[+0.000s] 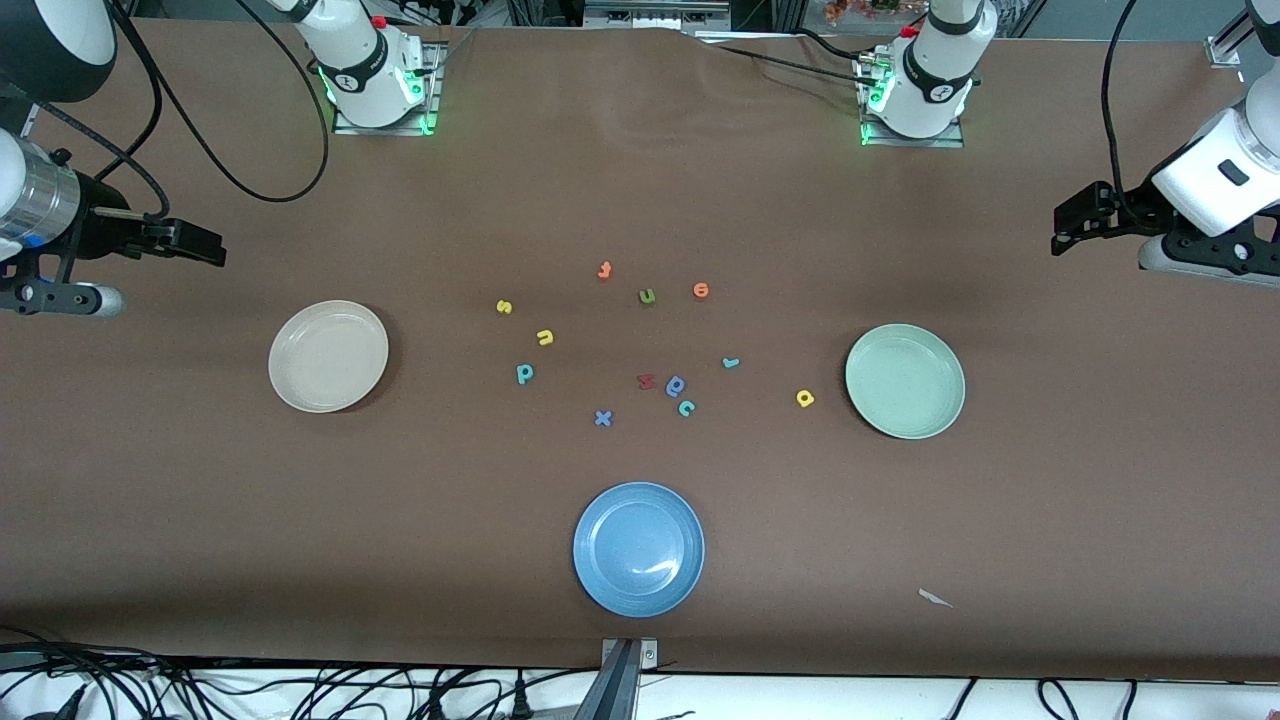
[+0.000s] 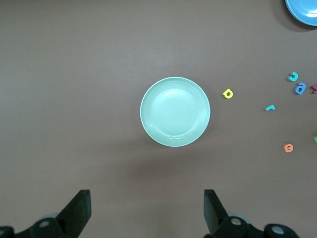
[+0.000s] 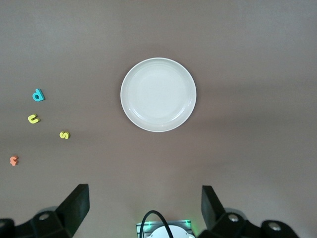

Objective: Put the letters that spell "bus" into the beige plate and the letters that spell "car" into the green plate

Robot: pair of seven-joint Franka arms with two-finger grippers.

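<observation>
Front view: both plates lie bare, all letters loose on the table [image 1: 200, 520].
Left gripper [image 2: 147, 210] over the green plate [image 2: 175, 112] and right gripper [image 3: 145, 208] over the beige plate [image 3: 158, 94] wait wide open, holding nothing; teal b [image 1: 524, 374], yellow-orange u [image 1: 545, 337], yellow s [image 1: 504, 306], teal c [image 1: 686, 407], yellow a [image 1: 805, 398], teal r [image 1: 730, 363] lie between the plates.

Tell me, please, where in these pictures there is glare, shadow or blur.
Front view: a white glare streak on the blue plate, and green lamps glowing at both arm bases. Left wrist view: a soft shadow on the table beside the green plate; the open left claw looks dark but sharp. Right wrist view: the beige plate is evenly lit; the open right claw is sharp too.
</observation>
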